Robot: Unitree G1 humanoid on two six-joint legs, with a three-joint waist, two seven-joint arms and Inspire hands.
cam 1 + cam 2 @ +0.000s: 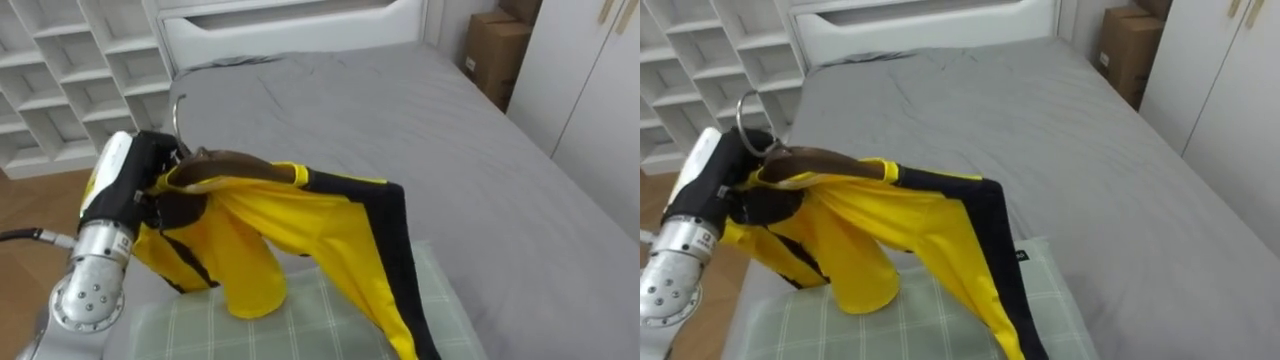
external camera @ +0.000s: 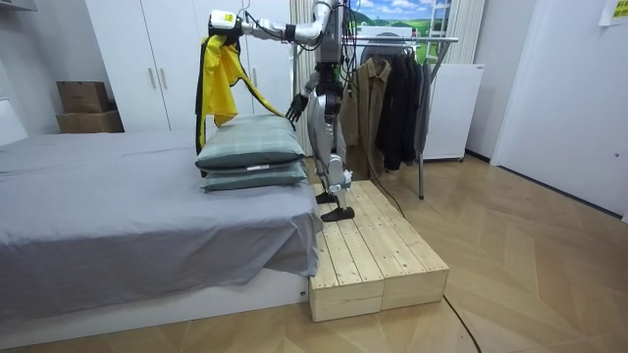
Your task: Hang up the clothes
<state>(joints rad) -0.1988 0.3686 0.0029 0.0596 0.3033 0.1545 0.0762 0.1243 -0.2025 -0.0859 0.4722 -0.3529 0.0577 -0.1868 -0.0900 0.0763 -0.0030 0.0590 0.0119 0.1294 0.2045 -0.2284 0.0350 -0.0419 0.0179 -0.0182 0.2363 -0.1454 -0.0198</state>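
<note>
A yellow jacket with black stripes (image 1: 320,230) hangs on a brown wooden hanger (image 1: 235,162) with a metal hook (image 1: 178,112). My left hand (image 1: 152,160) is shut on the hanger just below the hook, and the jacket drapes down onto a green checked pillow (image 1: 310,325). In the room view I stand on a wooden platform (image 2: 368,250) at the bed's end. There my left arm is raised, holding the jacket (image 2: 218,74) above two stacked pillows (image 2: 250,147). My right hand (image 2: 294,104) hangs lower beside the pillows, with relaxed fingers and nothing in it.
A clothes rack (image 2: 417,39) with dark garments (image 2: 388,108) stands behind me. The grey bed (image 1: 430,150) stretches ahead, with white shelves (image 1: 60,60) to its left. Cardboard boxes (image 1: 495,50) and a white wardrobe (image 1: 590,90) are to the right.
</note>
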